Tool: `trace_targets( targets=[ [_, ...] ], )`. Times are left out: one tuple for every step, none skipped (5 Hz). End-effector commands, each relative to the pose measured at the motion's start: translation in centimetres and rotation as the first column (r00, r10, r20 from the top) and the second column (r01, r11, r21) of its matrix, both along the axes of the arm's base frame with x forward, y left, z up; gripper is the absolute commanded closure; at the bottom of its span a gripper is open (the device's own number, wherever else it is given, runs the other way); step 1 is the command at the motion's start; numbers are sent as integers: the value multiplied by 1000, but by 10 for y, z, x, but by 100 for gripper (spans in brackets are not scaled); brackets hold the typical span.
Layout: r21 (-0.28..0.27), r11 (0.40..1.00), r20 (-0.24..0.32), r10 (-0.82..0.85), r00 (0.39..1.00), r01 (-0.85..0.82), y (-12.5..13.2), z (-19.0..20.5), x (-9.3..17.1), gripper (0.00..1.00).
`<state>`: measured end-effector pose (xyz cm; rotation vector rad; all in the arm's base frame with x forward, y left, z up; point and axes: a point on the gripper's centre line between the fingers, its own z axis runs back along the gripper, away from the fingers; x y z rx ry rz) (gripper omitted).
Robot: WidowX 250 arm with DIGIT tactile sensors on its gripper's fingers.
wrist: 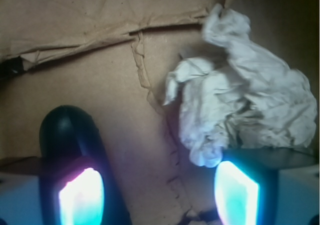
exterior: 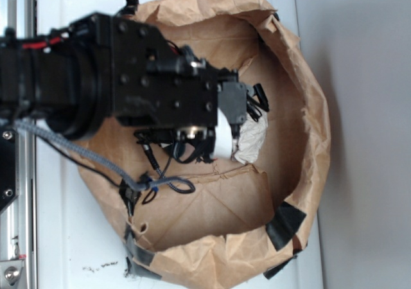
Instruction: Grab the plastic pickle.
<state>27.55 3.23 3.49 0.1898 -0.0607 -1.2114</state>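
Pickle (wrist: 70, 135) partly behind gripper (wrist: 159, 192) finger

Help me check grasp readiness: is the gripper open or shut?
Open. In the wrist view the gripper has its fingers wide apart, with only bare brown paper between them.

Inside the paper bag (exterior: 302, 109) on the worktop (exterior: 70, 237), the paper wad (wrist: 245, 100) lies on the bag's floor. In the wrist view the plastic pickle (wrist: 70, 135) lies left of the wad (apart from it), by the left finger.
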Motion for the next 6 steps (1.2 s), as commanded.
trace_targets(
  targets=[
    [-51, 999, -15, 4, 1000, -4, -16, -1, -19, 0],
    [-62, 998, -32, -20, 999, 18, -9, 15, -30, 0],
    [-79, 996, -33, -45, 998, 42, 1, 28, -39, 0],
    [-82, 995, -36, -65, 997, 62, 0, 30, -43, 0],
    [-60, 994, -65, -95, 993, 91, -10, 14, -40, 0],
    [-56, 995, -86, -84, 993, 79, -14, 1, -34, 77]
  ],
)
